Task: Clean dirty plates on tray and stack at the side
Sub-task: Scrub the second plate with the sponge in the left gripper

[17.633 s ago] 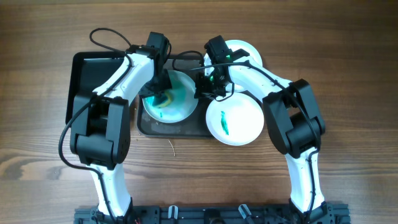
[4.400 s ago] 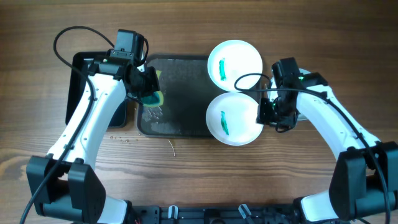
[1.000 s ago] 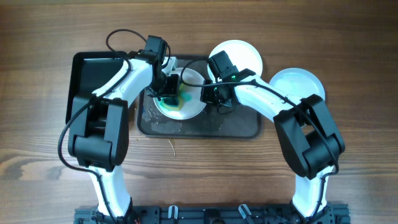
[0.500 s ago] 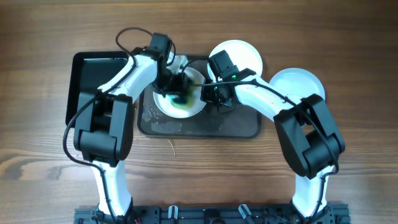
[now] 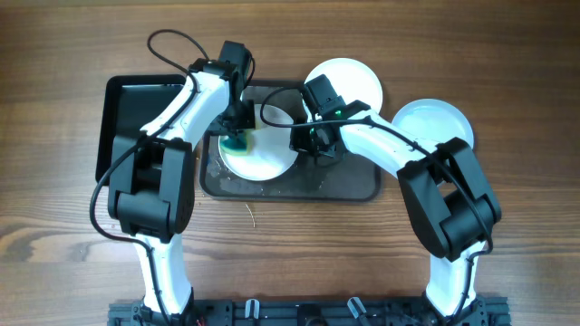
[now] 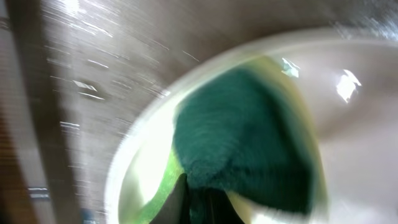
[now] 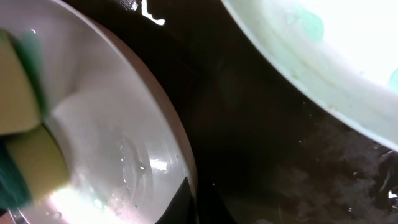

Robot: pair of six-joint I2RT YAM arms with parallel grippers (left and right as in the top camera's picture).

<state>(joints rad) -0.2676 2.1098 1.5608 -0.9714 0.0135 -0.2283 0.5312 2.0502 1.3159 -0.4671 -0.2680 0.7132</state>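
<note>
A white plate (image 5: 272,158) lies on the dark grey tray (image 5: 344,186). My left gripper (image 5: 238,127) is shut on a green-and-yellow sponge (image 5: 236,143), pressed on the plate's left edge. In the left wrist view the sponge (image 6: 249,143) covers the plate (image 6: 140,180) by my fingers (image 6: 199,202). My right gripper (image 5: 306,143) is shut on the plate's right rim; the right wrist view shows its fingers (image 7: 194,199) pinching the wet rim (image 7: 155,124). A second plate (image 5: 349,80) with teal smears (image 7: 336,50) sits at the tray's far right corner. A plain white plate (image 5: 433,122) lies on the table, right.
A glossy black rectangular container (image 5: 136,113) stands left of the tray. Water droplets lie on the tray's front left (image 5: 222,172). A black cable (image 5: 272,110) loops over the plate. Bare wooden table (image 5: 290,244) lies in front.
The sponge has slid from the plate's middle to its left edge, and the green smear there is gone, leaving the plate white. The right gripper holds the rim as before.
</note>
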